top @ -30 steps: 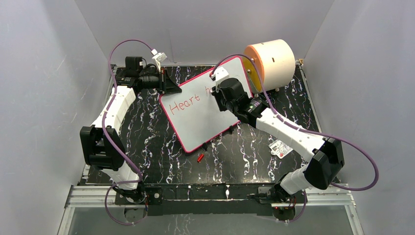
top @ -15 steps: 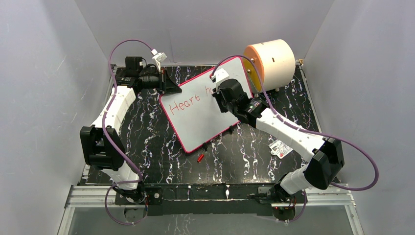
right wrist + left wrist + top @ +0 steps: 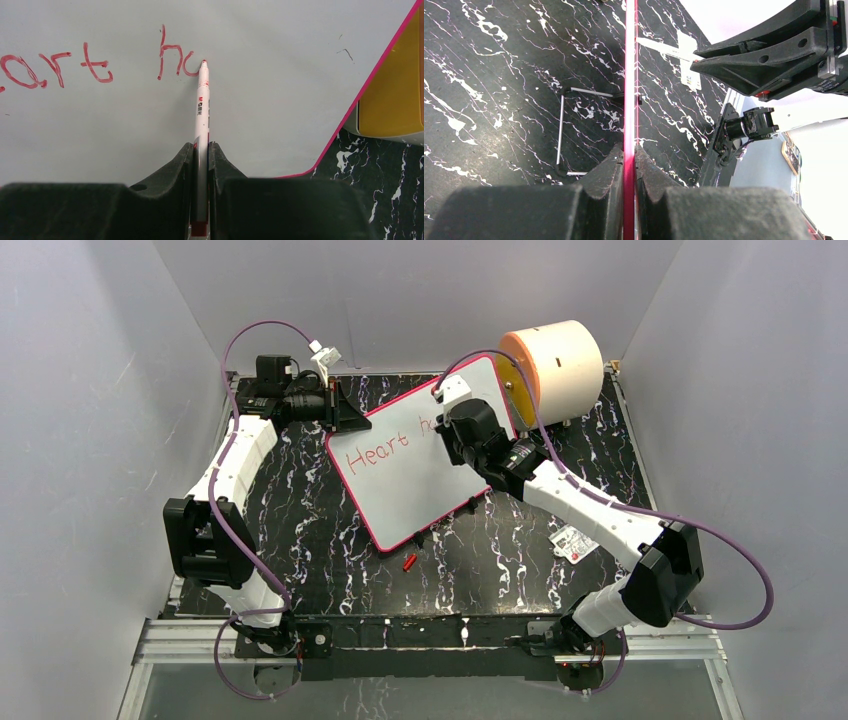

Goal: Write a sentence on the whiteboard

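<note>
The whiteboard [image 3: 410,490], white with a pink-red rim, stands tilted mid-table. My left gripper [image 3: 347,416] is shut on its far-left rim; in the left wrist view the rim [image 3: 629,75] runs edge-on between the fingers of that gripper [image 3: 629,149]. My right gripper [image 3: 447,432] is shut on a white marker [image 3: 201,110], whose red tip touches the board [image 3: 260,125]. The sentence [image 3: 378,453] reads "Heart" in red, then a second word; in the right wrist view this lettering [image 3: 172,56] shows "h" and a partly drawn letter at the tip. The right gripper [image 3: 201,146] clamps the marker's barrel.
A cream cylinder with an orange face [image 3: 555,365] stands just behind the board's far right corner. A small red cap [image 3: 409,562] lies on the black marbled table in front of the board. A white label [image 3: 572,542] lies to the right. A wire stand [image 3: 561,130] sits under the board.
My right gripper has edged slightly toward the far side of the board with the marker on the second word. The left arm and the board have stayed still.
</note>
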